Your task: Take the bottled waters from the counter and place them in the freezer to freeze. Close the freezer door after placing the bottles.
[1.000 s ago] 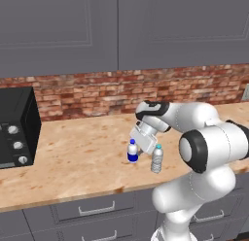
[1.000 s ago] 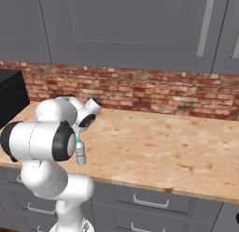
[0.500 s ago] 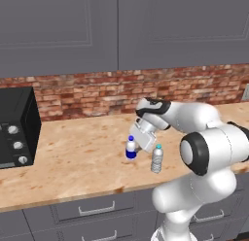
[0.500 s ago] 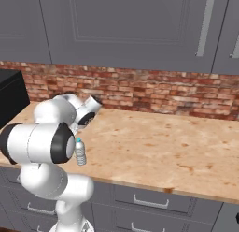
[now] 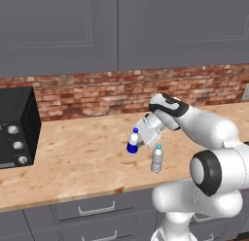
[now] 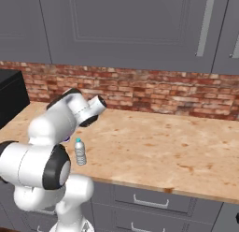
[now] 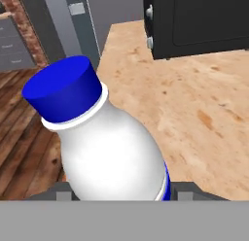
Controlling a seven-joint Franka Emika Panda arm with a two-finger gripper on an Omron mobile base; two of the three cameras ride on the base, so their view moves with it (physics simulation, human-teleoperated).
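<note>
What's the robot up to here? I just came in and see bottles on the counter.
The white arm has its gripper closed on the blue-labelled bottle and holds it tilted, lifted off the speckled counter. In the hand view that bottle sits close between the fingers, blue cap up. The clear bottle with the teal cap stands upright on the counter beside it, untouched. A black oven sits at the counter's left end. Neither bottle has reached the freezer yet.

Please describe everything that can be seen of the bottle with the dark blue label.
The blue-label bottle is a small bottle of white, plastic-looking material with a dark blue cap and a dark blue band low on its body. It is tilted, lifted clear of the counter, and the gripper is closed around its lower body. Its cap is on. Nothing else touches it.
</note>
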